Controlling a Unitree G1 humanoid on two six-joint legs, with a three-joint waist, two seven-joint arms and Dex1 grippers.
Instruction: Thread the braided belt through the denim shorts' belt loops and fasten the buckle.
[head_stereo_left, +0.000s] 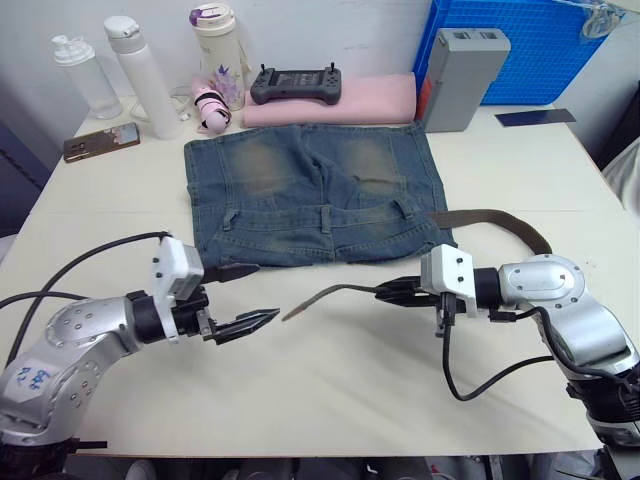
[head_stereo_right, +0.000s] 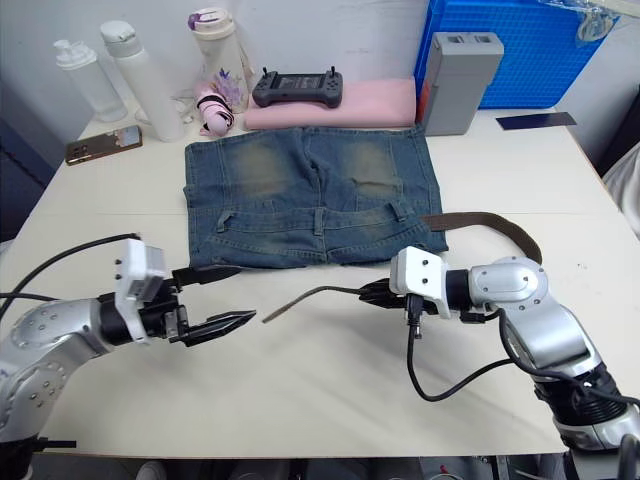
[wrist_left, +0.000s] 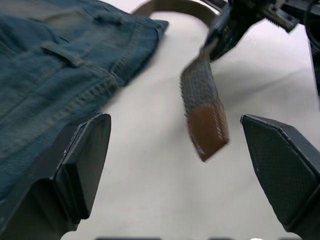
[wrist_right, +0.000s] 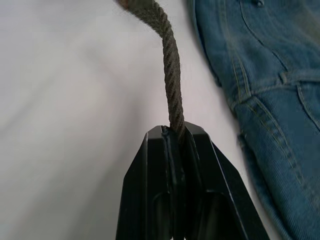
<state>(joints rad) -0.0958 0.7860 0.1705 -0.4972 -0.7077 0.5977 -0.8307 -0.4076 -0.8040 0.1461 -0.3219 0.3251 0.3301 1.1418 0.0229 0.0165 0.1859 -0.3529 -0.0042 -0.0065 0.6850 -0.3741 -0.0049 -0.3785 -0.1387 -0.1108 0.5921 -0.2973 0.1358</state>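
Nearest the robot, the left gripper (head_stereo_left: 238, 297) hovers above the bare table (head_stereo_left: 340, 390) with its two black fingers spread wide apart, holding nothing. The brown leather tip (wrist_left: 207, 129) of the braided belt (head_stereo_left: 335, 293) hangs in the air just ahead of that gap, not touching either finger.

The right gripper (head_stereo_left: 388, 292) is clamped on the braided belt a short way back from the tip — in the right wrist view the strap emerges from between the closed fingers (wrist_right: 165, 165). The held end arches toward the left gripper, clear of the tabletop. The rest of the belt runs behind the right arm and curves to the right end of the waistband.

Beyond both grippers, the denim shorts (head_stereo_left: 315, 190) lie flat, waistband toward the robot, belt loops (head_stereo_left: 326, 219) visible along it. Whether the belt passes through any loop cannot be told.

At the far edge — bottles (head_stereo_left: 140, 75), a phone (head_stereo_left: 101, 142), a black handheld controller (head_stereo_left: 296, 84) on a pink pad (head_stereo_left: 385, 98), a grey box (head_stereo_left: 458, 78), a blue crate (head_stereo_left: 530, 45).
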